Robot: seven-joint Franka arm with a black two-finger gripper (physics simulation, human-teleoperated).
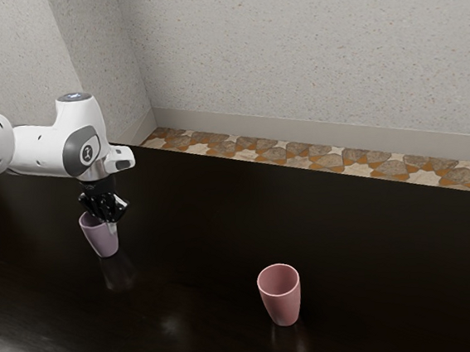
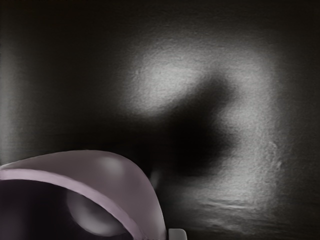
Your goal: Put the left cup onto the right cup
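Pale lilac plastic cup (image 1: 99, 236) (image 2: 100, 172), slightly tilted over the dark glossy table (image 1: 375, 246), has my black two-finger gripper (image 1: 105, 215) clamped on its rim, well apart from the dusky pink cup (image 1: 280, 293).

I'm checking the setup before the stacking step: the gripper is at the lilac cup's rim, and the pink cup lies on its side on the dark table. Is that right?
Not quite. The pink cup stands upright with its opening up, as the exterior view shows. The rest is right: the gripper is at the rim of the lilac cup, over the dark table.
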